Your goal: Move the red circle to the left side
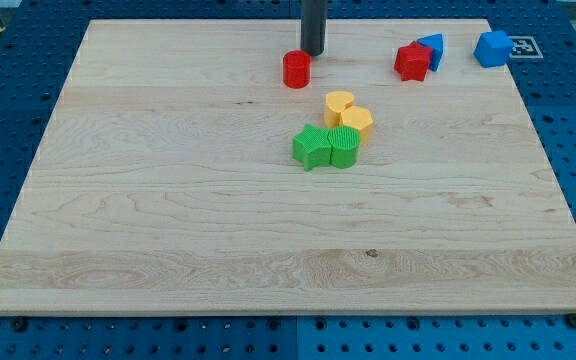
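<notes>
Eight blocks lie on the wooden board (pixel 168 230): two red, two blue, two yellow, two green. My tip (pixel 312 53) is a bare rod with nothing to open or close. The red circle (pixel 296 70) sits just below-left of my tip, very near it or touching. Right of my tip, near the top edge, a red block (pixel 412 62) touches a blue block (pixel 432 47); another blue block (pixel 492 48) lies farther right. Below my tip cluster the yellow blocks (pixel 348 113) and green blocks (pixel 325 147). Leftward, the board is open.
</notes>
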Robot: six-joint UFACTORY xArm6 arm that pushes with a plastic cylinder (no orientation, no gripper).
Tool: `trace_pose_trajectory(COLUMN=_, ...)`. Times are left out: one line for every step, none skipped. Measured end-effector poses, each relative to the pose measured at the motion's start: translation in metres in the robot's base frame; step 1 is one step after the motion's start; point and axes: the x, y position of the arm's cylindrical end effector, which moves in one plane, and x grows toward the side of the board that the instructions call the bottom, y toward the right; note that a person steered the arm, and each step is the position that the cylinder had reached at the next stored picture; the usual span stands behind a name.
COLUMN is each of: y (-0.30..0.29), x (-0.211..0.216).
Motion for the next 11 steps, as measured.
trace_pose_trajectory(y=0.000, x=0.000)
trace_pose_trajectory(y=-0.006, x=-0.024)
trace_pose_trajectory(y=0.027, x=-0.028)
trace_pose_trajectory(y=0.053, x=-0.001)
trace_pose_trajectory(y=0.028, x=0.022)
trace_pose_trajectory(y=0.009, x=0.037)
trace_pose_trajectory(y=0.004, x=0.072)
trace_pose_trajectory(y=-0.001, x=0.054)
trace_pose_trajectory(y=-0.002, x=0.029)
trace_pose_trajectory(y=-0.012, x=0.019)
trace_pose_trajectory(y=-0.051, x=0.036)
